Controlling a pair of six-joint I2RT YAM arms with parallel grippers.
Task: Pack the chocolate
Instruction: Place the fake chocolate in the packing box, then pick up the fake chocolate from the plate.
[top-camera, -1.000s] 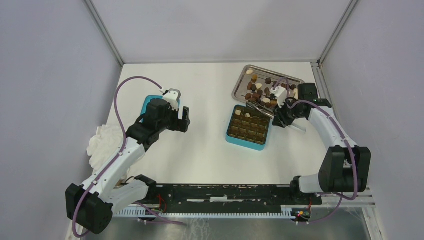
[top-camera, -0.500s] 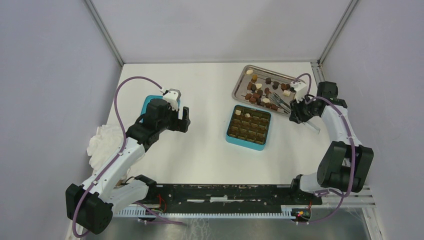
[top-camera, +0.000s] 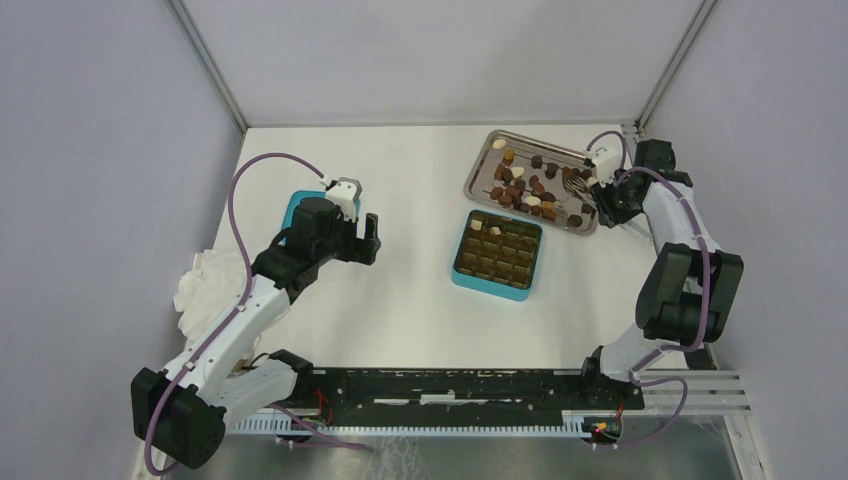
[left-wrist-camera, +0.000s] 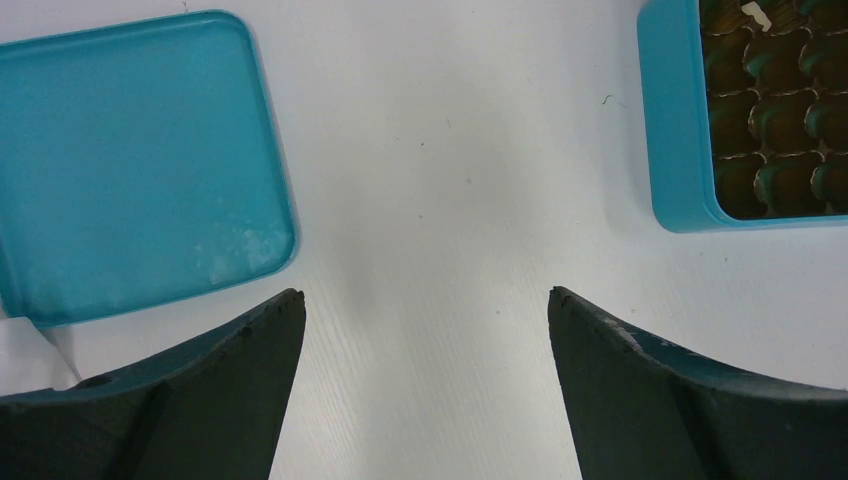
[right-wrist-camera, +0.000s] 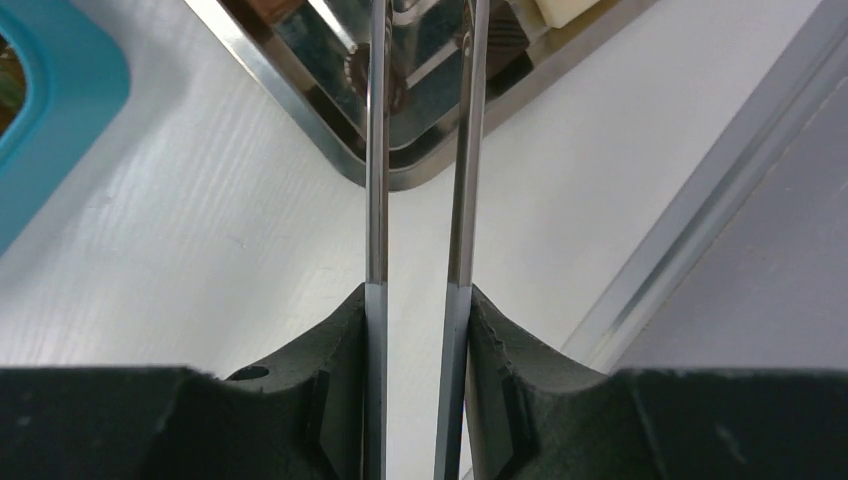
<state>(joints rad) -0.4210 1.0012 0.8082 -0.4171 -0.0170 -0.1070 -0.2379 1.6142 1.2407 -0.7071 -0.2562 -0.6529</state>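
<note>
Several small dark, brown and cream chocolates (top-camera: 525, 185) lie on a metal tray (top-camera: 495, 140) at the back right. The square teal box (top-camera: 490, 288) with its brown gridded insert stands in front of the tray, with a couple of cream pieces (top-camera: 477, 226) in its back cells. My right gripper (top-camera: 603, 203) is shut on long metal tweezers (right-wrist-camera: 375, 150), whose prongs reach over the tray's near right corner (right-wrist-camera: 300, 110); their tips are cut off. My left gripper (left-wrist-camera: 425, 300) is open and empty over bare table between the teal lid (left-wrist-camera: 130, 150) and the box (left-wrist-camera: 675, 120).
A crumpled white cloth (top-camera: 205, 280) lies at the left edge beside the left arm. The teal lid (top-camera: 292, 207) lies flat under the left wrist. A metal rail (right-wrist-camera: 680, 230) and the wall run close along the right of the right gripper.
My right gripper has carried the tweezers from over the box's back edge away to the right and back, to the tray's right end. The left arm has not moved.
</note>
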